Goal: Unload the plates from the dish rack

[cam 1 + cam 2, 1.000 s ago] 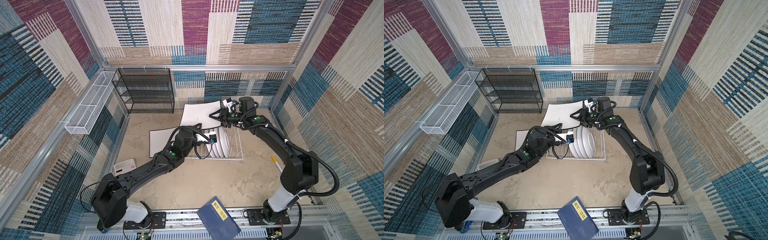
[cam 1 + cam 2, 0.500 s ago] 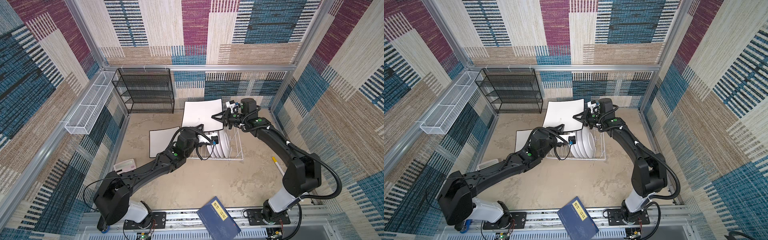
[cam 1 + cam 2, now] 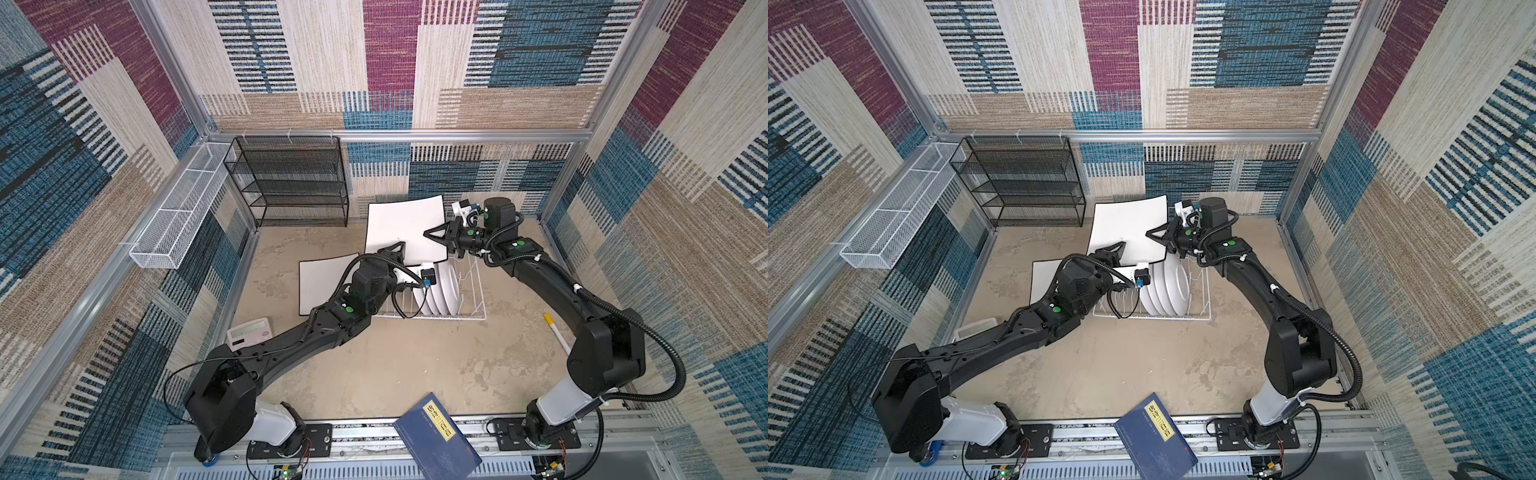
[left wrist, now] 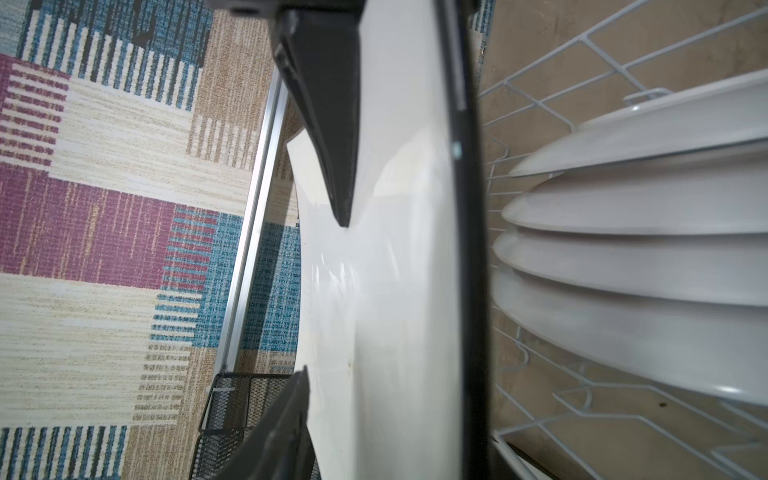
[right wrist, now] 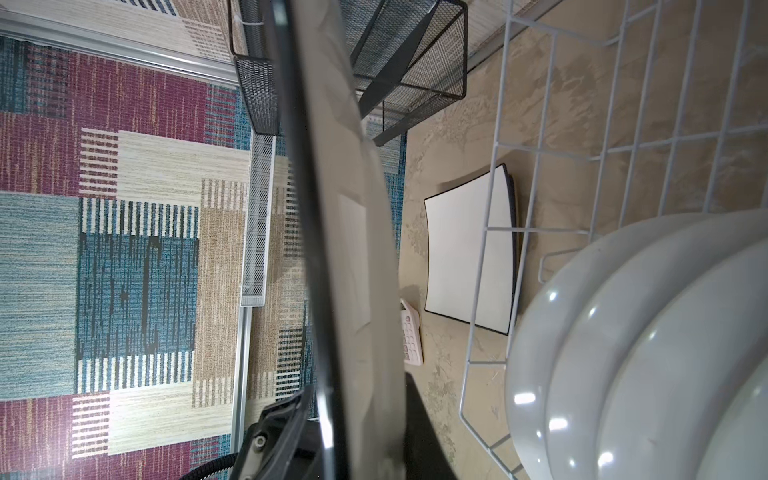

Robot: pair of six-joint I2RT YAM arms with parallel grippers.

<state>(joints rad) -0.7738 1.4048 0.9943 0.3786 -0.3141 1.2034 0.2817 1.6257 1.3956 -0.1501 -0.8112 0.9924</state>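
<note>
A large square plate [image 3: 401, 228] [image 3: 1129, 226], white faced with a black edge, hangs upright in the air behind the left end of the dish rack [image 3: 478, 291] [image 3: 1204, 299]. My right gripper [image 3: 432, 235] [image 5: 357, 424] is shut on its right edge. My left gripper [image 3: 397, 249] [image 4: 386, 415] stands open, its jaws straddling the plate's lower left edge. A second square plate [image 3: 324, 282] [image 5: 469, 249] lies flat on the table left of the rack. Several round white plates [image 3: 440, 291] [image 4: 644, 257] stand on edge in the rack.
A black mesh shelf unit [image 3: 291, 183] stands at the back wall, a long white mesh tray [image 3: 178, 216] along the left wall. A pale calculator [image 3: 249, 332] lies front left, a yellow-tipped pen [image 3: 555, 332] right of the rack, a blue book [image 3: 436, 436] on the front rail.
The held square plate has turned from a slanted pose to a squarer, more upright one and sits slightly higher. My left gripper stays at its lower edge.
</note>
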